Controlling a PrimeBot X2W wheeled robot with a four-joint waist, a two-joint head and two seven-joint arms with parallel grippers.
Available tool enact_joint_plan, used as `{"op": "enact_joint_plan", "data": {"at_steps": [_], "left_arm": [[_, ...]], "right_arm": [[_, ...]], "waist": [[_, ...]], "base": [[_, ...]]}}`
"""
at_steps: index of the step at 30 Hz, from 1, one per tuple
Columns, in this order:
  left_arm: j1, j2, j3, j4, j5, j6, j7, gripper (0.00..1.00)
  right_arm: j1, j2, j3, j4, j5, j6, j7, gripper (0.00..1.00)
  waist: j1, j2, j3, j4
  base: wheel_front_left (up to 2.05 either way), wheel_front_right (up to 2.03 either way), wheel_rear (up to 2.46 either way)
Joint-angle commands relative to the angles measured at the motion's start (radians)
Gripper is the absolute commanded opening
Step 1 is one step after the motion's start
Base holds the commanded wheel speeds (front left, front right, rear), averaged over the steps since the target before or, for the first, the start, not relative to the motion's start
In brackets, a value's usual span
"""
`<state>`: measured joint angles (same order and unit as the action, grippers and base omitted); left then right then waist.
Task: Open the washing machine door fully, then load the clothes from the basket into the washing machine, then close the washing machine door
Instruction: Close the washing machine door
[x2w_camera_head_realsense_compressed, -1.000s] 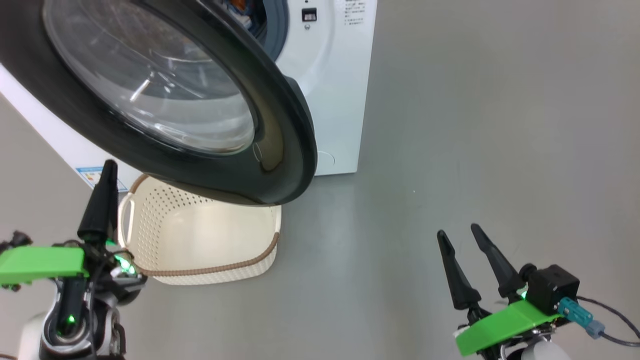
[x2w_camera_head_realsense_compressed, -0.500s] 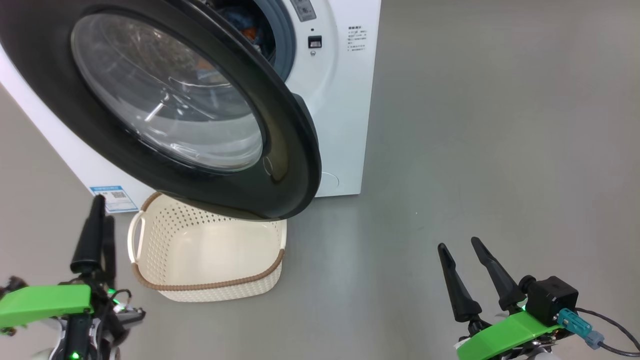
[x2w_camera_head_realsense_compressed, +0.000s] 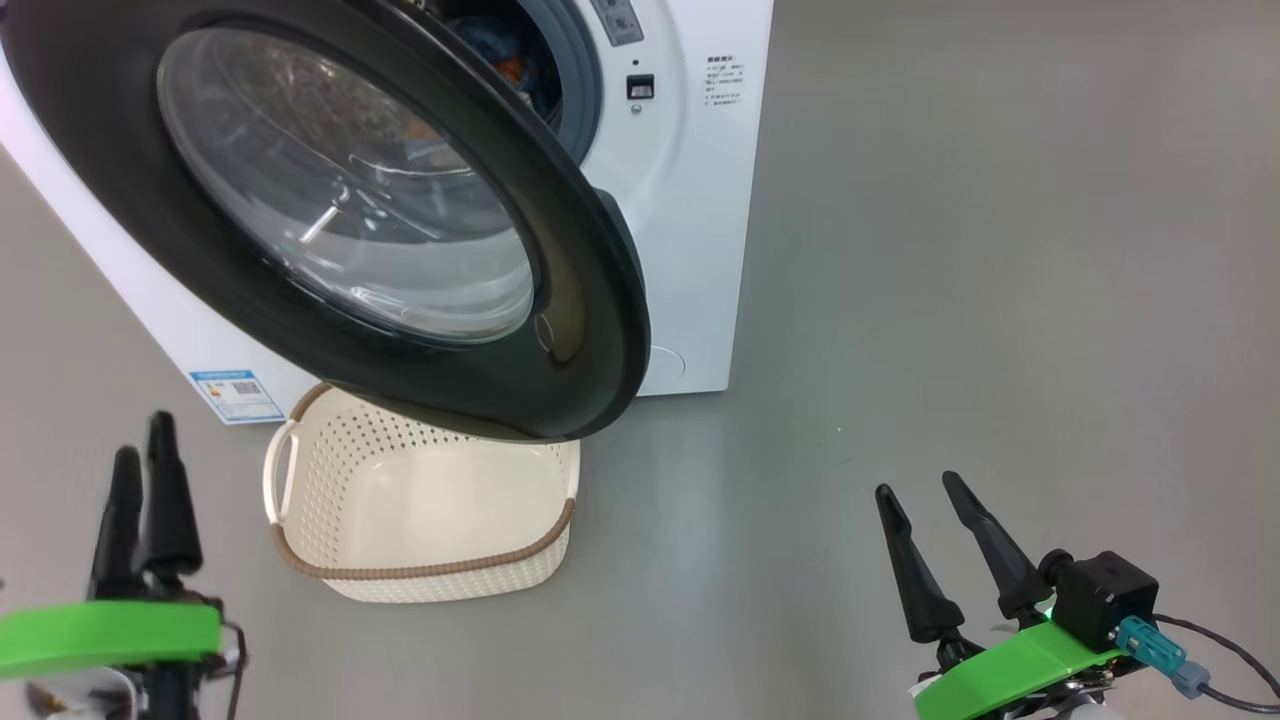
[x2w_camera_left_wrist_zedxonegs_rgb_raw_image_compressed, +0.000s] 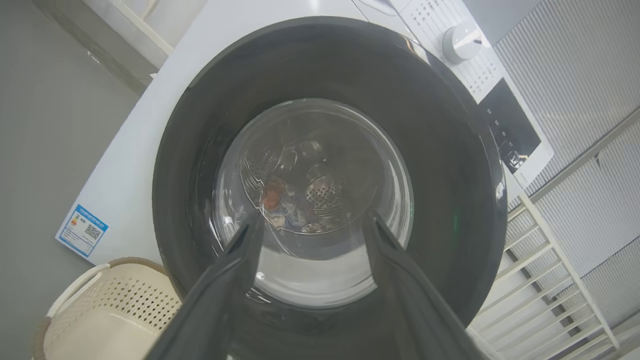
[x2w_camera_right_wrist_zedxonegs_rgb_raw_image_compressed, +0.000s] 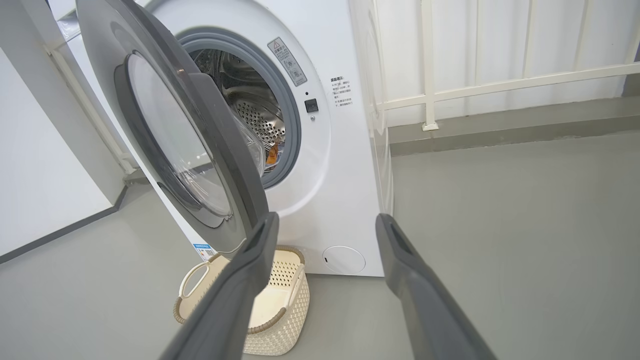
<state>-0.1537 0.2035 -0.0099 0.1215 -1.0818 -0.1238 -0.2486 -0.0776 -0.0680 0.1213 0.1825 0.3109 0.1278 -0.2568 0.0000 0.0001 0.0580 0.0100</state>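
Head view, washing machine door (x2w_camera_head_realsense_compressed: 340, 200) overlapping basket (x2w_camera_head_realsense_compressed: 450, 585) rear, clothes (x2w_camera_head_realsense_compressed: 505, 55) partly hidden

Smooth grey floor (x2w_camera_head_realsense_compressed: 950, 300), matte, light sheen. White washing machine (x2w_camera_head_realsense_compressed: 690, 250) stands on it. Cream basket (x2w_camera_head_realsense_compressed: 420, 590) with brown rim sits upright on the floor, just in front of the machine's base, near its blue label sticker (x2w_camera_head_realsense_compressed: 236, 396).

Door (x2w_camera_head_realsense_compressed: 590, 300) ajar, basket (x2w_camera_head_realsense_compressed: 440, 580) empty
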Motion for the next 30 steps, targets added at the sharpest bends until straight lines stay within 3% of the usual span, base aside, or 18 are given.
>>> {"op": "enact_joint_plan", "data": {"at_steps": [1,8,16,23,30], "left_arm": [[-0.006,0.042,0.025,-0.011,0.05,-0.007,-0.009,1.0],[0.015,0.016,0.076,-0.01,0.395,-0.007,-0.013,1.0],[0.059,0.003,0.08,-0.019,0.683,-0.007,-0.013,1.0],[0.099,-0.034,0.099,-0.019,0.81,-0.001,-0.013,1.0],[0.137,-0.069,0.115,-0.029,0.847,-0.003,-0.013,1.0]], "right_arm": [[0.004,-0.004,0.027,-0.029,0.0,0.003,-0.005,1.0],[0.001,-0.004,0.026,-0.034,-0.004,0.003,-0.005,1.0],[0.0,-0.003,0.023,-0.038,-0.005,0.003,-0.005,1.0],[-0.001,-0.002,0.023,-0.044,-0.006,0.003,-0.005,1.0],[-0.002,-0.002,0.023,-0.05,-0.009,0.003,-0.005,1.0]], "waist": [[0.0,-0.0001,0.001,0.001],[0.0,-0.0001,0.005,0.0],[0.0,-0.0001,0.012,-0.002],[0.0,-0.0001,0.016,-0.005],[0.0,-0.0001,0.019,-0.008]], "base": [[0.0,0.0,0.0],[0.0,0.0,0.0],[0.0,0.0,0.0],[0.0,0.0,0.0],[0.0,0.0,0.0]]}}
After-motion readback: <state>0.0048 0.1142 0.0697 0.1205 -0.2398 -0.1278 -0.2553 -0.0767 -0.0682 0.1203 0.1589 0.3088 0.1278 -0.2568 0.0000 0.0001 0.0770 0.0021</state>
